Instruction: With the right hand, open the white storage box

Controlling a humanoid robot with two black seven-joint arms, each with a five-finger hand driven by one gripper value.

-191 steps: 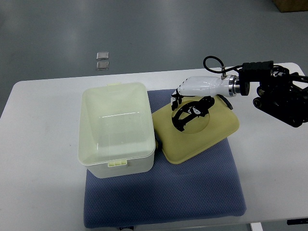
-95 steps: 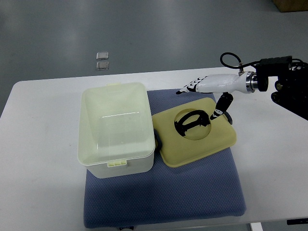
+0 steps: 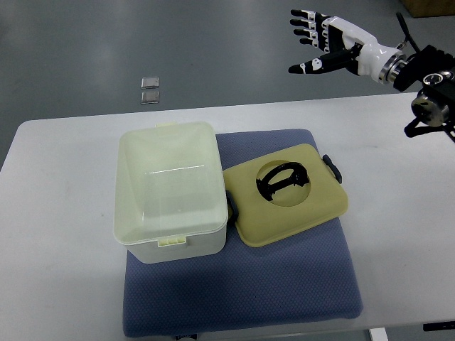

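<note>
**Robot hand spread wide and empty, box open on the mat**

We see the right robot hand (image 3: 325,44) at the upper right, held above the floor beyond the counter's far edge. Its fingers (image 3: 307,25) are splayed wide, the thumb set apart below them, and it holds and touches nothing. Its arm (image 3: 426,78) enters from the right edge, dark joints showing over the counter's right corner. We see no left robot hand.

The box (image 3: 170,192) stands upright on the left part of a blue mat (image 3: 284,284), which lies on the white counter (image 3: 57,234). The box is open: we look straight down into its pale, bare interior. A small tab sticks out at its far rim and a latch piece at its near rim.

The lid (image 3: 313,209) lies flat on the mat just to the right of the box, turned at an angle, its left corner touching or nearly touching the box's side. It is a duller yellow than the box. A round recess in its middle holds a black handle (image 3: 281,180), and a black clip (image 3: 332,168) shows at its right edge, another at its left by the box.

Two small square plates (image 3: 151,89) lie on the floor beyond the counter.
</note>
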